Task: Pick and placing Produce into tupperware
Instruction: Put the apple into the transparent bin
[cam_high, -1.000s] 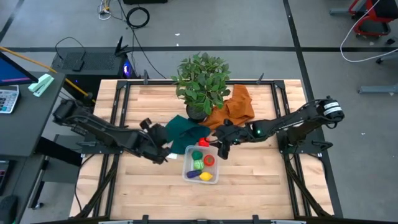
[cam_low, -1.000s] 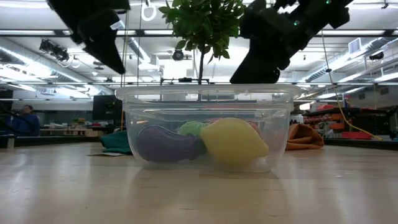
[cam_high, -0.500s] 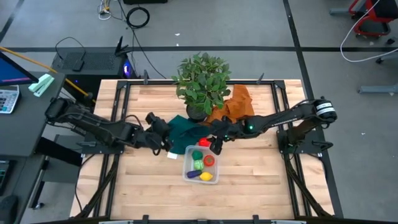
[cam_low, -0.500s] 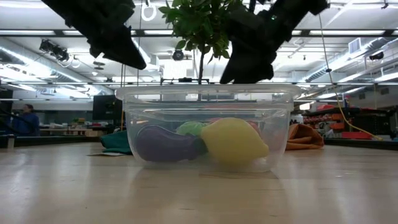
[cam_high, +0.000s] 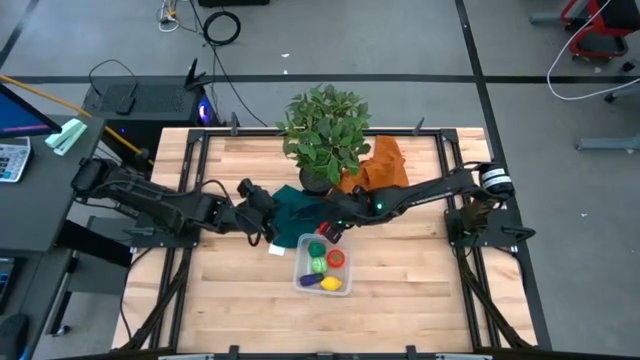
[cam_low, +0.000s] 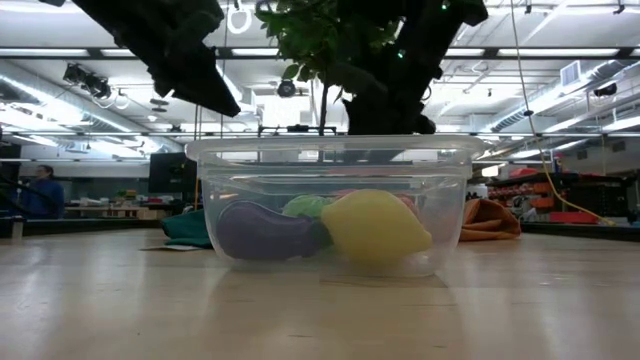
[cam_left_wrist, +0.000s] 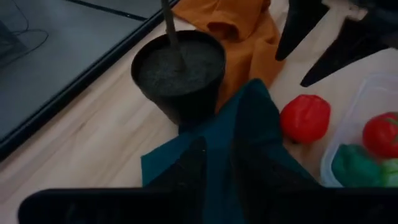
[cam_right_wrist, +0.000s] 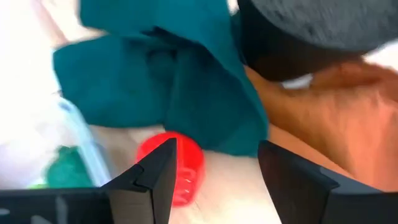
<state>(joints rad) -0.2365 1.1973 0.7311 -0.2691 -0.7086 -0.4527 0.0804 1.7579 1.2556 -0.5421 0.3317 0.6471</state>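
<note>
The clear tupperware (cam_high: 301, 262) stands near the table's middle, close up in the low view (cam_low: 330, 148). It holds a yellow lemon (cam_low: 372, 228), a purple eggplant (cam_low: 265, 232), a green piece and a red tomato (cam_left_wrist: 380, 134). A red pepper (cam_left_wrist: 305, 118) lies on the wood between the tupperware's far side and the dark green cloth (cam_high: 292, 210). My right gripper (cam_right_wrist: 214, 149) is open and hovers low over the pepper (cam_right_wrist: 173, 167), which lies close to one finger. My left gripper (cam_left_wrist: 217, 165) hangs slightly open over the green cloth (cam_left_wrist: 186, 162), left of the tupperware.
A potted plant (cam_high: 322, 130) stands at the table's far middle; its black pot (cam_left_wrist: 179, 73) is right behind the green cloth. An orange cloth (cam_high: 380, 170) lies to the right of the pot. Bare wood stretches along the near side and both ends.
My right gripper has swung from the tupperware's far right corner toward the table's left and come over the red pepper. My left gripper has moved toward the right and far edges, from beside the tupperware to over the green cloth. The produce has stayed put.
</note>
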